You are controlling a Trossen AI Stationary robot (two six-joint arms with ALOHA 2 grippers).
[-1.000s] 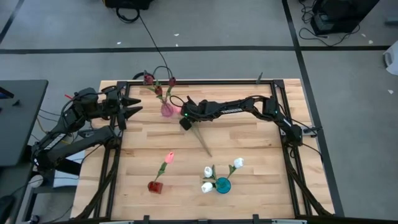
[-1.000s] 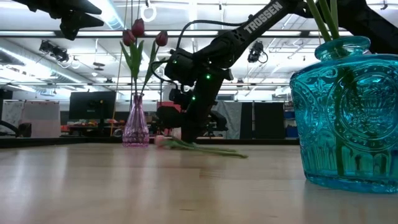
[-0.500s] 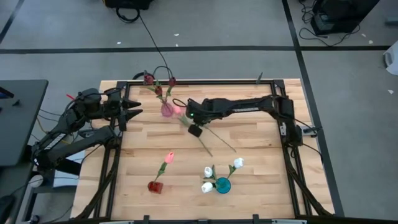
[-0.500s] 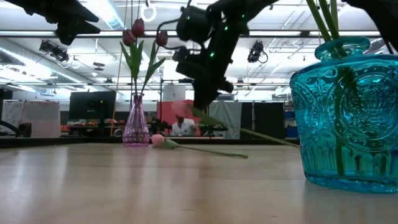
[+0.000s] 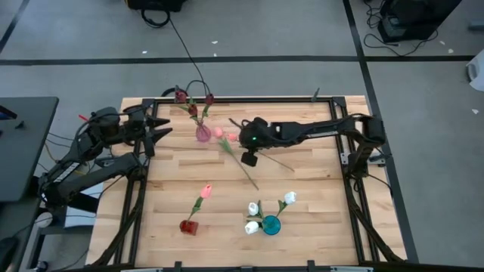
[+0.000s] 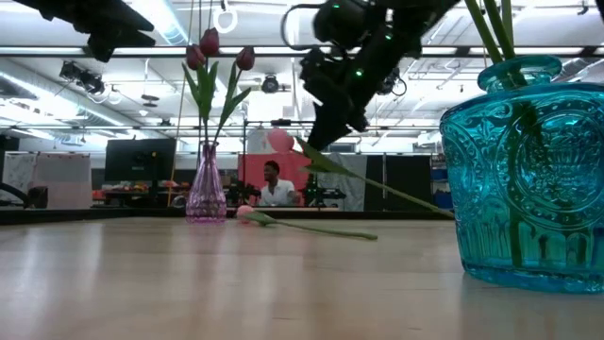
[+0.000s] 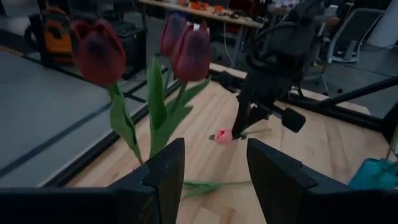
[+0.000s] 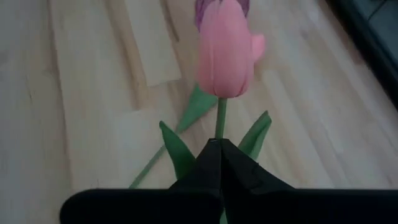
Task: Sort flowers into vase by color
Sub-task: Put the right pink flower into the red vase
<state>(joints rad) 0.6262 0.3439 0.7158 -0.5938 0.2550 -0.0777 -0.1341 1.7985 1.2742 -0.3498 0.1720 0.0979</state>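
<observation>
Both jaws differ: right gripper (image 5: 250, 156) clamped on a pink tulip (image 8: 225, 51), left gripper (image 5: 160, 131) spread, empty.

1. Embossed teal glass vase (image 6: 530, 175) — patterned walls, white tulips (image 5: 254, 208).
2. Beside it, small red block vase (image 5: 189, 226) — one pink tulip (image 5: 206, 190).
3. Farther off, pale purple glass vase (image 6: 206, 194), dark maroon tulips (image 7: 98, 51).

Wood table (image 5: 318, 189): 3 vases, pink tulip (image 5: 236, 156) lying, maybe touching purple vase (image 5: 203, 134).
</observation>
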